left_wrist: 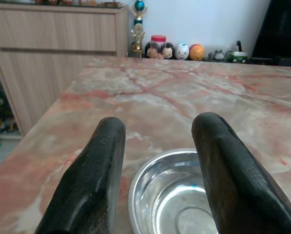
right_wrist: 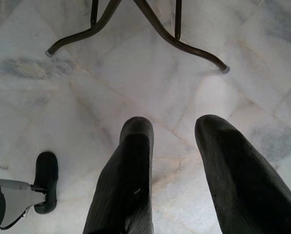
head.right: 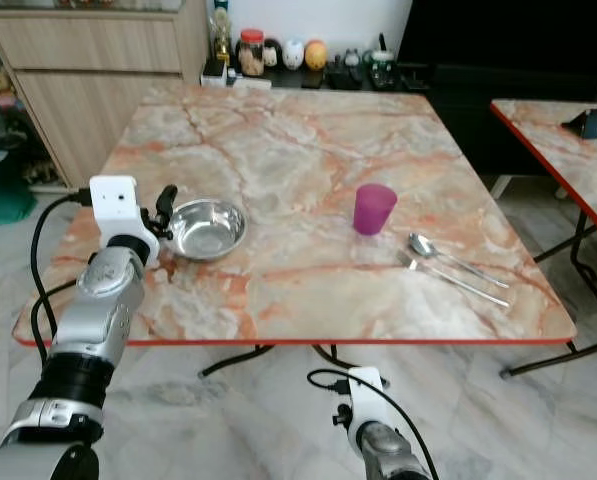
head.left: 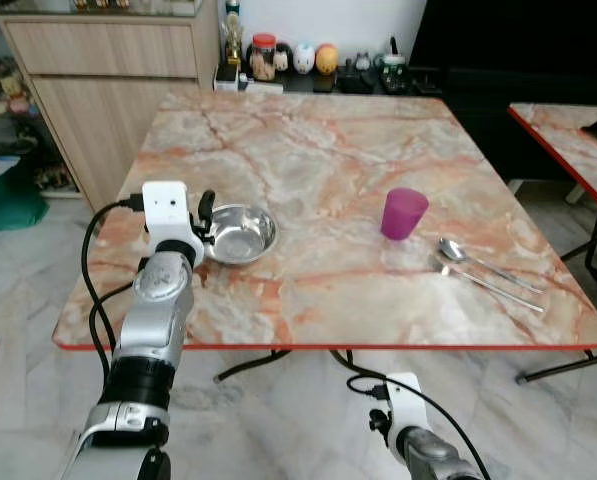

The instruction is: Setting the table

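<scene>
A steel bowl sits on the marble table near its left edge. My left gripper is open at the bowl's near-left rim, its two black fingers spread over the rim with nothing between them. A purple cup stands upright right of the middle. To the right of the cup and nearer the front edge, a spoon and a fork lie side by side. My right gripper hangs open below the table edge, over the floor.
A second marble table stands at the right, across a narrow gap. A wooden cabinet is at the back left. Jars and figurines line a low shelf behind the table. Curved table legs cross the tiled floor.
</scene>
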Motion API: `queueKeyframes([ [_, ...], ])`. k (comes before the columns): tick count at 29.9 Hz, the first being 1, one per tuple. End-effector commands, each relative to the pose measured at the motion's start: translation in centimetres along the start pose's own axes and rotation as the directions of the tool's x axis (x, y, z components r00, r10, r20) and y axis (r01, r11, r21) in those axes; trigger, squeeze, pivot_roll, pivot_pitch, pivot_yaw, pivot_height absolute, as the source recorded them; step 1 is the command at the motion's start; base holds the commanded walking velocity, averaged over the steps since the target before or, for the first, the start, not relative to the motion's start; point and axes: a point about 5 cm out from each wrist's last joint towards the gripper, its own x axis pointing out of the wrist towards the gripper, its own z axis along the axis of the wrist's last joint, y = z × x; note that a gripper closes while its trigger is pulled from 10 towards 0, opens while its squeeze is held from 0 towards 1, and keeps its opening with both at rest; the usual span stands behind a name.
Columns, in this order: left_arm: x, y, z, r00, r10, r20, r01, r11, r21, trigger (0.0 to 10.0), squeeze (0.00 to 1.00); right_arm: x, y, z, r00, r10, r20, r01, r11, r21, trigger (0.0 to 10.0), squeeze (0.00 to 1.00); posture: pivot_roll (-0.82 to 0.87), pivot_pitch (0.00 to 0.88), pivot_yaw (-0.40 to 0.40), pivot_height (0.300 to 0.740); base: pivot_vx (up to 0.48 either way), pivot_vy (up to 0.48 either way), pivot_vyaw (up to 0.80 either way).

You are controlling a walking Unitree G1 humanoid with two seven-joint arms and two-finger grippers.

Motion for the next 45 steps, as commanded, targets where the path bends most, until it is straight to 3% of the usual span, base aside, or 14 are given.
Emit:
queueKeyframes([
  [1, -0.3, -0.5, -0.4, 0.999, -0.037, 0.012, 0.036, 0.999, 0.033, 10.0, 0.00, 0.0, -0.1, 0.1, 1.000, -0.006, 0.011, 0.006, 1.000, 0.013, 10.0, 0.00, 0.04, 0.000, -0.078, 0.740, 0.000, 0.000, 0.00],
  [2, -0.9, -0.3, -0.2, 0.998, -0.031, 0.055, 0.027, 0.997, 0.067, 10.0, 0.00, 0.0, -0.1, 0.1, 1.000, -0.008, 0.011, 0.008, 1.000, 0.012, 10.0, 0.00, 0.04, 0.000, -0.075, 0.740, 0.000, 0.000, 0.00],
  [8, -1.7, 0.4, -0.1, 0.996, -0.024, 0.091, 0.018, 0.997, 0.070, 10.0, 0.00, 0.0, -0.3, 0.1, 0.999, -0.048, 0.016, 0.048, 0.999, 0.016, 10.0, 0.00, 0.04, 0.000, -0.072, 0.740, 0.000, 0.000, 0.00],
  [15, -2.8, 1.6, -0.6, 0.995, -0.023, 0.097, 0.013, 0.994, 0.108, 10.0, 0.00, -0.1, -0.7, -0.6, 0.988, -0.153, -0.017, 0.154, 0.980, 0.128, 10.0, 0.00, 0.02, 0.000, -0.057, 0.740, 0.000, 0.000, 0.00],
  [31, -3.6, 1.7, -1.0, 0.996, -0.031, 0.085, 0.021, 0.992, 0.121, 10.0, 0.00, -0.1, -0.5, -0.5, 0.988, -0.155, 0.018, 0.151, 0.980, 0.126, 10.0, 0.00, 0.00, 0.000, -0.047, 0.740, 0.000, 0.000, 0.00],
  [45, -4.0, 1.5, -1.3, 0.996, -0.049, 0.075, 0.038, 0.990, 0.134, 10.0, 0.00, -0.2, -0.6, 0.4, 0.980, -0.156, 0.124, 0.154, 0.988, 0.029, 10.0, 0.00, 0.00, 0.000, -0.044, 0.740, 0.000, 0.000, 0.00],
])
